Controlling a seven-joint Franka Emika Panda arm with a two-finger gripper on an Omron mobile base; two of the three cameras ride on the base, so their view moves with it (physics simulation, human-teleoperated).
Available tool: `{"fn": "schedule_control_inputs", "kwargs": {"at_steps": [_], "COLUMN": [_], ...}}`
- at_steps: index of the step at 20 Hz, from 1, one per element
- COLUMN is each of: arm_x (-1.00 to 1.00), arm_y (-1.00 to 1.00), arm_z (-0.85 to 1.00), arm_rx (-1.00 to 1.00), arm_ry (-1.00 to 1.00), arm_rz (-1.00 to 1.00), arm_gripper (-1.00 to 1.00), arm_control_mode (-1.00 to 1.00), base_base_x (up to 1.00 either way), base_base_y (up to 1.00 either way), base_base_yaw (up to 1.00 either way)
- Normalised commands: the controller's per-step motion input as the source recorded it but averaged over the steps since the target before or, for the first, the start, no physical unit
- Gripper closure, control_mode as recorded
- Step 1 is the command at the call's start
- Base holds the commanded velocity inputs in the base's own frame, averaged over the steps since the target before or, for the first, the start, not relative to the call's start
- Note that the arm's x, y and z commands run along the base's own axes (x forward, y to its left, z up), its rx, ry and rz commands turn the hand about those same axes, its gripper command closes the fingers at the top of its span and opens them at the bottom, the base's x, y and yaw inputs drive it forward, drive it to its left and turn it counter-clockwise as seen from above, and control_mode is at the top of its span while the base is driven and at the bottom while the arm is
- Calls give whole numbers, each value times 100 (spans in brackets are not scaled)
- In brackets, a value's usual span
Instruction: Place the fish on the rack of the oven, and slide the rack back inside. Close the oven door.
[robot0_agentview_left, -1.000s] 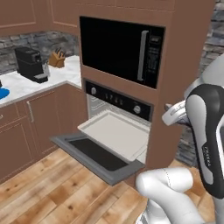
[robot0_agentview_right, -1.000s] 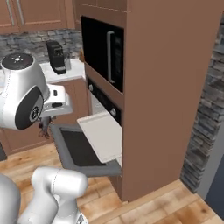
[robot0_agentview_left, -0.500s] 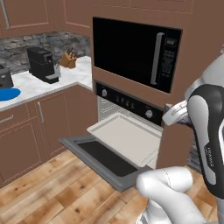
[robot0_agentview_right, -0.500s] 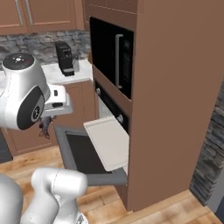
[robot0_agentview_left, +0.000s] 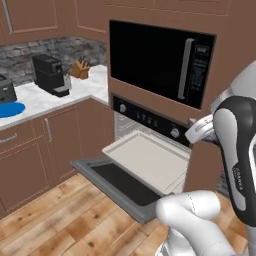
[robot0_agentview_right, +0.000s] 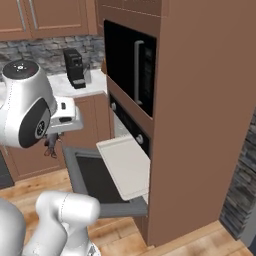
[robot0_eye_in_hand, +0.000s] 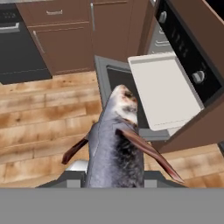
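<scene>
1. Slender dark grey fish (robot0_eye_in_hand: 114, 148) with thin reddish fins sits clamped in the two-finger gripper (robot0_eye_in_hand: 114, 175), head pointing away from the hand, carried in the air above the wood floor, short of the oven.
2. Pale grey-white flat rack (robot0_agentview_left: 149, 159) is pulled out over the dropped dark oven door (robot0_agentview_left: 116, 184) of the black built-in oven (robot0_agentview_left: 150, 120); nothing on it yet.
3. Handling guess: light, smooth, likely slippery; fins look fragile.
4. Grip on the thick mid-body looks right; avoid tail and fins.
</scene>
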Motion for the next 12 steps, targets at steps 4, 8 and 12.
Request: {"fn": "schedule_control_inputs", "kwargs": {"at_steps": [4,8,12], "arm_x": [20,32,34], "arm_y": [16,29,22], "arm_z": [-10,-11,-22], "arm_rx": [0,0,-2], "arm_ry": [0,7,10], "arm_rz": [0,0,0], "arm_gripper": [100,100,100], "arm_control_mode": [-100,-100,-100], "base_base_x": [10,0,0], "base_base_y": [6,0,0], "base_base_yaw": [0,0,0]}}
